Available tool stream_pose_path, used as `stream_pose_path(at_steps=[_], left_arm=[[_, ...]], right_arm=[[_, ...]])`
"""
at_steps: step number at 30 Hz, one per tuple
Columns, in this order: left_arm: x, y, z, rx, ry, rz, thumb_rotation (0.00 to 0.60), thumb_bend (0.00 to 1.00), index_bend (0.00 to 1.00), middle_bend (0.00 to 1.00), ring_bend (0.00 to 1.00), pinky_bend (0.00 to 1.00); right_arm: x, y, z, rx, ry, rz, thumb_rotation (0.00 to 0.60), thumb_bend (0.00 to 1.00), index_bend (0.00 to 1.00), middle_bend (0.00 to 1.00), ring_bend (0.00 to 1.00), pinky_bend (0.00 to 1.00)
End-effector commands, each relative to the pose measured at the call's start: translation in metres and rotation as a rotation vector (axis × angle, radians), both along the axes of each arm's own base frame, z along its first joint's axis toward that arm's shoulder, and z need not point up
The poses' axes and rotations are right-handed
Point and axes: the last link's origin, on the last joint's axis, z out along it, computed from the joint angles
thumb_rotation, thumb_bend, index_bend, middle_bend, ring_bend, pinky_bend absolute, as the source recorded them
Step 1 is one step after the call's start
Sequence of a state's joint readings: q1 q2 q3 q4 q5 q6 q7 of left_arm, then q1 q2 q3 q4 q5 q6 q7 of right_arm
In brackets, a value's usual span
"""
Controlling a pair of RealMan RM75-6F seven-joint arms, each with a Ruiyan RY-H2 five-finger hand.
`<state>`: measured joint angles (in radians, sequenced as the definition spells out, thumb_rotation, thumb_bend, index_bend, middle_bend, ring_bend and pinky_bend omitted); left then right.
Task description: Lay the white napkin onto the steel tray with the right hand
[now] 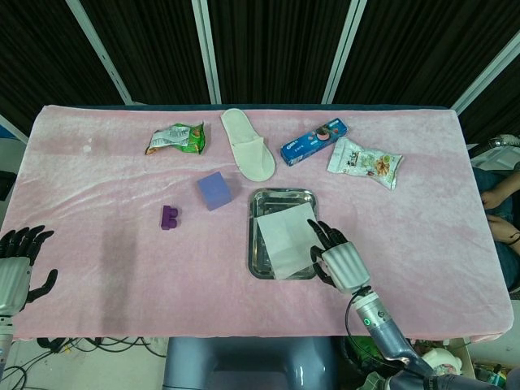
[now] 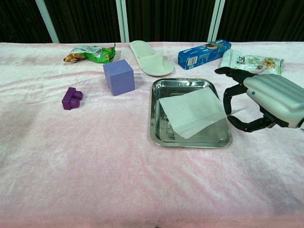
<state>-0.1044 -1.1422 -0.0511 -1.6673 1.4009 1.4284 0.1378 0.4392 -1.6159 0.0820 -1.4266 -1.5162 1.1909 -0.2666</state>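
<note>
Chest view: right hand [image 2: 266, 102] fingers [image 2: 228, 99] pinch the white napkin [image 2: 192, 113] by its right edge so it drapes across the steel tray [image 2: 183, 84], not yet released.

Right hand [image 1: 340, 262]: arm reaching in from the near table edge, back of the hand upward, dark fingers [image 2: 227, 101] curled toward its left, pinching a sheet corner against the thumb. Left hand [image 1: 16, 260]: at the near left corner, fingers spread, holding nothing.
</note>
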Motion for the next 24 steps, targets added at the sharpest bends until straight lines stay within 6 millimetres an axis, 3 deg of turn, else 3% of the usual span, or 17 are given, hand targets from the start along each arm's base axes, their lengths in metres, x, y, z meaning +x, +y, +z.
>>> stream_pose_path(at_steps=[1, 11, 24], left_arm=[[0.000, 0.000, 0.000, 0.001, -0.001, 0.002, 0.600, 0.38, 0.17, 0.10, 0.04, 0.04], [0.000, 0.000, 0.001, 0.001, 0.000, 0.004, 0.600, 0.38, 0.17, 0.10, 0.04, 0.04], [0.000, 0.000, 0.000, -0.001, -0.002, 0.008, 0.600, 0.38, 0.17, 0.10, 0.04, 0.04]], right_arm=[[0.009, 0.002, -0.004, 0.014, 0.003, -0.046, 0.600, 0.44, 0.82, 0.03, 0.08, 0.21], [0.033, 0.005, -0.012, 0.057, 0.011, -0.106, 0.600, 0.45, 0.82, 0.03, 0.08, 0.21], [0.036, -0.007, -0.024, 0.087, 0.008, -0.151, 0.600, 0.45, 0.82, 0.03, 0.08, 0.21]])
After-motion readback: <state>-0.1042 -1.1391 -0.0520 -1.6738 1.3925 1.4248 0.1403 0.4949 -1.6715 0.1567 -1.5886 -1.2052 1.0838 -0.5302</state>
